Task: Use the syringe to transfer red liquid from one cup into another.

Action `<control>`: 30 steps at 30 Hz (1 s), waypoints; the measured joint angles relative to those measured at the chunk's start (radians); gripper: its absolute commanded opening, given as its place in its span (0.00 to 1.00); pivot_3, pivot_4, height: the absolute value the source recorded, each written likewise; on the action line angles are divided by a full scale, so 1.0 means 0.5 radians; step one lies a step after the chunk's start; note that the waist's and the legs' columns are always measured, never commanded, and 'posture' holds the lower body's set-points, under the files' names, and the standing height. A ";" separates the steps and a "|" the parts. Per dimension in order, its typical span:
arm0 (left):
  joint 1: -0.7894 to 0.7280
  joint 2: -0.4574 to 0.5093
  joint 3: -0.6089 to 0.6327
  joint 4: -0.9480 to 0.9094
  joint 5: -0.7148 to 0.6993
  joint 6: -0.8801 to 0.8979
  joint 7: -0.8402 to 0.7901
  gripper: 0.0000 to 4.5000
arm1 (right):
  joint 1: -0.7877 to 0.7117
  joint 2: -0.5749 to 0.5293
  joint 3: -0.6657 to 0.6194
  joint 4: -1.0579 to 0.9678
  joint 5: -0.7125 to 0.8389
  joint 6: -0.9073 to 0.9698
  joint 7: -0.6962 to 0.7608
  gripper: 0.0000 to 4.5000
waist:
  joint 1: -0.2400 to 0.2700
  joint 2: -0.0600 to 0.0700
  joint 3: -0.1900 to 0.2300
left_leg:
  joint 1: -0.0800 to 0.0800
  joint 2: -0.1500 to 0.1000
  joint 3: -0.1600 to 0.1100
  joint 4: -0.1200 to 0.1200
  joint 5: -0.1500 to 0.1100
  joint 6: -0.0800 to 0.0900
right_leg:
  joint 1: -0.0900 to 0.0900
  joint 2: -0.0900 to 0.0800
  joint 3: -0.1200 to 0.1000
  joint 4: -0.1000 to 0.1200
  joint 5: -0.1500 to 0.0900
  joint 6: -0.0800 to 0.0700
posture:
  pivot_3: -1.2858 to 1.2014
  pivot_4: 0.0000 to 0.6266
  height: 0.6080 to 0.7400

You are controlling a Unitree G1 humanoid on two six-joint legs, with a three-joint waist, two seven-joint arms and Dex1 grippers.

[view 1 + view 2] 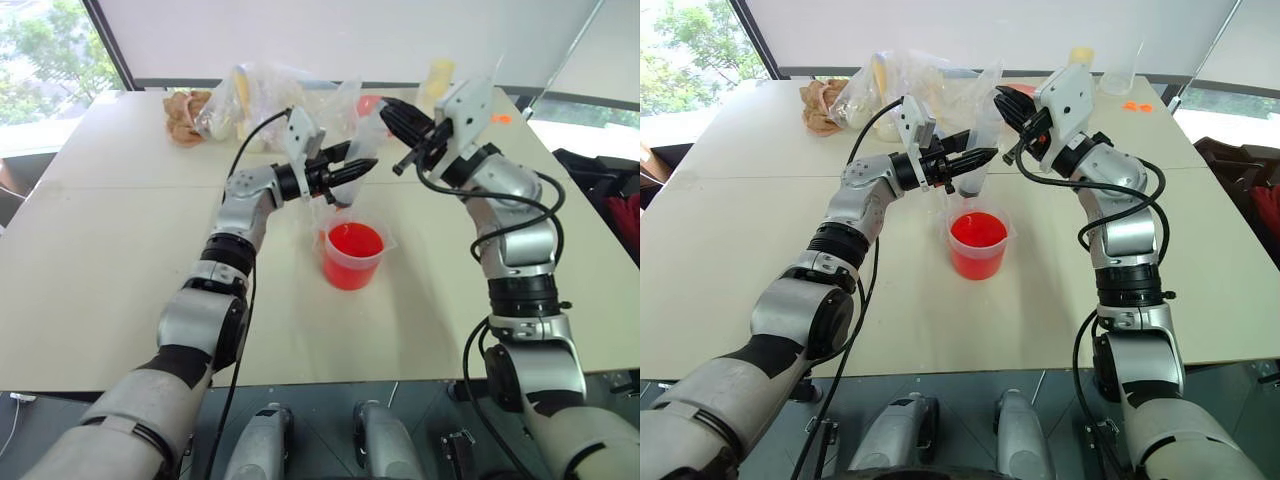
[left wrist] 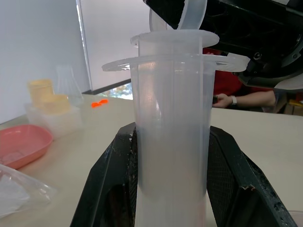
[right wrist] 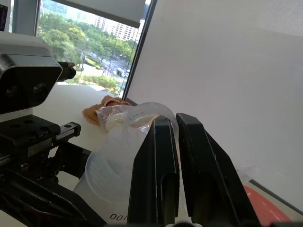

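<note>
A pale beige desk [image 1: 120, 260] with a seam across its middle carries everything. Near its centre stands a short cup [image 1: 352, 256] filled with red liquid [image 1: 355, 240]. Along the far edge lie crumpled clear plastic bags [image 1: 250, 100], a brownish cloth [image 1: 185, 115] beside them, a pink dish [image 2: 21, 144], yellow-lidded containers [image 2: 47, 101], a clear tumbler [image 1: 1120, 70] and small orange bits [image 1: 1137, 106].

You have a cloudy, whitish clear plastic syringe [image 2: 173, 142] between the matt black fingers [image 2: 111, 189] of the left tool [image 1: 345, 172]. Your right tool [image 1: 405, 130] is black too, under a pale grey housing. Below them, the short translucent plastic cup [image 1: 352, 257] glows bright red with red-orange liquid [image 1: 355, 240]. The worktop [image 1: 120, 250] is plain cream, and a shallow salmon-pink dish [image 2: 21, 144] sits on it.
</note>
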 measured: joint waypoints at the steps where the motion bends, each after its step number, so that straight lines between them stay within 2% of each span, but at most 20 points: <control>1: 0.000 0.002 0.001 0.000 0.000 0.000 0.004 0.30 | 0.006 -0.001 0.000 0.002 0.000 -0.002 0.000 0.03 | 0.000 0.000 0.000 | 0.000 0.000 0.000 0.000 0.000 0.000 | 0.000 0.000 0.000 0.000 0.000 0.000 | 0.52 0.24 0.98; 5: -0.004 0.025 0.052 0.000 -0.013 -0.001 0.082 0.30 | 0.045 -0.007 0.006 0.004 -0.008 -0.011 0.018 0.03 | -0.002 0.000 0.000 | 0.000 0.000 0.000 0.000 0.000 0.000 | 0.000 0.000 0.000 0.000 0.000 0.000 | 0.52 0.24 0.98; 6: -0.018 0.038 0.083 0.001 -0.023 -0.002 0.106 0.30 | 0.067 -0.007 0.017 0.006 -0.011 -0.009 0.036 0.08 | -0.006 0.000 0.000 | 0.000 0.000 0.000 0.000 0.000 0.000 | 0.000 0.000 0.000 0.000 0.000 0.000 | 0.52 0.24 0.98; 8: -0.093 0.042 0.118 -0.019 -0.051 -0.004 0.125 0.30 | 0.116 0.006 0.087 0.030 -0.016 0.026 0.090 0.22 | -0.004 0.000 0.000 | 0.000 0.000 0.000 0.000 0.000 0.000 | 0.000 0.001 0.000 0.001 0.000 0.000 | 0.52 0.24 0.98; 11: -0.153 0.016 0.147 -0.155 -0.103 0.006 0.108 0.30 | 0.140 0.026 0.094 0.025 0.035 0.095 0.087 0.54 | 0.002 0.000 0.000 | 0.000 0.000 0.000 0.000 0.000 0.000 | 0.001 0.000 0.000 0.000 0.000 0.000 | 0.52 0.24 0.98; 19: -0.132 0.022 0.170 -0.202 -0.194 0.180 0.107 0.30 | 0.236 -0.131 -0.199 -0.188 0.272 0.277 0.020 0.54 | 0.004 0.000 0.000 | 0.000 0.000 -0.001 0.000 0.000 0.000 | 0.001 0.000 0.000 0.000 0.000 0.000 | 0.52 0.24 0.98; 22: -0.153 0.046 0.190 -0.211 -0.221 0.354 0.206 0.30 | 0.317 -0.250 -0.294 -0.261 0.372 0.409 0.026 0.54 | 0.001 0.000 0.000 | 0.000 0.000 -0.001 0.000 0.000 0.000 | 0.001 0.000 0.000 0.000 0.000 0.000 | 0.52 0.24 0.98; 24: -0.232 0.109 0.182 -0.170 -0.189 0.588 0.381 0.30 | 0.390 -0.391 -0.376 -0.373 0.485 0.560 0.075 0.54 | 0.004 0.000 0.001 | 0.000 0.000 -0.001 0.000 0.000 0.000 | 0.000 0.001 0.000 0.000 0.000 0.000 | 0.52 0.24 0.98; 26: -0.339 0.254 0.145 -0.152 -0.121 0.917 0.524 0.30 | 0.459 -0.546 -0.452 -0.556 0.651 0.757 0.154 0.54 | -0.007 0.001 0.001 | 0.000 0.001 -0.003 -0.001 0.000 0.001 | 0.000 0.001 0.001 0.000 0.000 0.000 | 0.52 0.24 0.98; 30: -0.621 0.521 -0.009 -0.040 0.001 1.860 0.614 0.30 | 0.525 -0.798 -0.461 -1.031 1.055 1.157 0.327 0.54 | -0.020 0.001 0.001 | 0.002 0.003 -0.004 -0.003 -0.001 0.001 | 0.000 0.004 0.000 0.001 -0.001 0.001 | 0.52 0.24 0.98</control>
